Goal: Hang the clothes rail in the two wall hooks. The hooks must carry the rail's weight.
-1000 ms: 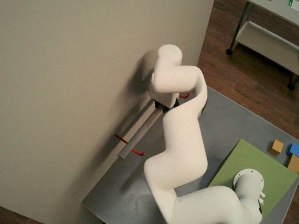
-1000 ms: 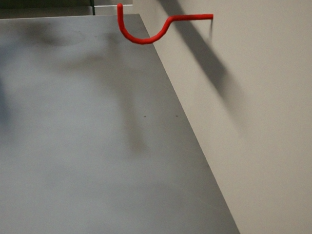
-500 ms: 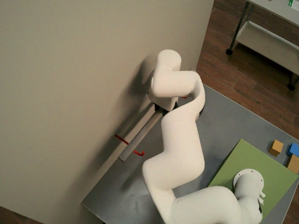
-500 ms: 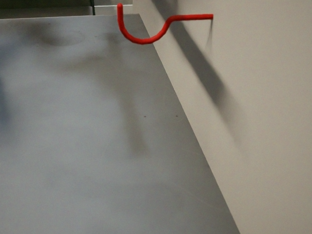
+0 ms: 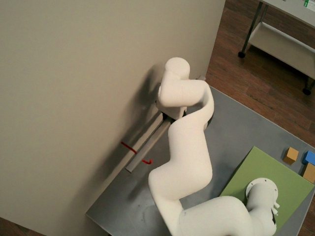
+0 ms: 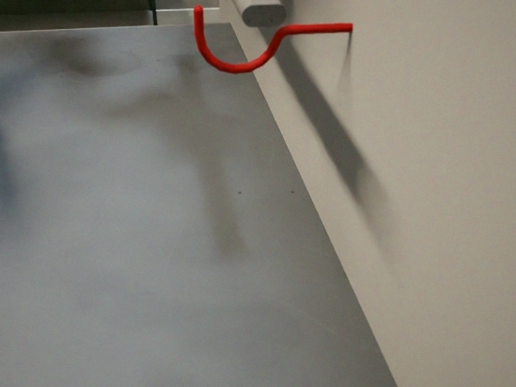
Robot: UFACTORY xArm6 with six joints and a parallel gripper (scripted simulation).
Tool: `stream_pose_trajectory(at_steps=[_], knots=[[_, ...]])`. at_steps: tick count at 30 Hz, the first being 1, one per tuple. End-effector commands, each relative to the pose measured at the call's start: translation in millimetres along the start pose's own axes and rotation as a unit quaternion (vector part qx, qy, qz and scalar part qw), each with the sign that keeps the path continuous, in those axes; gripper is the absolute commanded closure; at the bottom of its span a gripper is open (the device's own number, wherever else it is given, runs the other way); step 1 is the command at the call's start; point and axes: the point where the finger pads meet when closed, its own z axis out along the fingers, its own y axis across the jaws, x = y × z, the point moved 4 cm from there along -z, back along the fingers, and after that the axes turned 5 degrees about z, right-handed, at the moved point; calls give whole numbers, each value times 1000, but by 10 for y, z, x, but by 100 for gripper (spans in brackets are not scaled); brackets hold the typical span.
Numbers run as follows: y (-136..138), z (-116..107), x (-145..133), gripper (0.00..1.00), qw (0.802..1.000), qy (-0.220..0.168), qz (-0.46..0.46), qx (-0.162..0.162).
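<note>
From the top, the arm (image 5: 188, 149) is reaching over the grey table (image 5: 229, 132) toward the wall (image 5: 88, 76), and the gripper (image 5: 170, 114) is hiding under the wrist. Its jaws are clamping the rail (image 5: 150, 144) near its middle, probably so the bar stays level. The rail is running along the wall, crossing over the near red hook (image 5: 134, 151), whose upturned tip is showing on the rail's outer side. The second hook is hidden behind the arm. The table edge is lying well clear of the hook, leaving room to lower.

From the exterior view, the rail's end is showing at the top edge, hanging above the hook's shank, between its tip and the wall. The cradle below it is sitting open, so the rail is not yet resting there.
</note>
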Motion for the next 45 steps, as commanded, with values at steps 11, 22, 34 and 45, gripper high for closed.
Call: stream_pose_trajectory(at_steps=[11,22,34,45], knots=[[-10,187,0,100,1000,1,-1,2],[-11,371,0,100,1000,1,-1,2],[-11,405,0,100,1000,1,-1,2],[-11,404,0,100,1000,1,-1,2]])
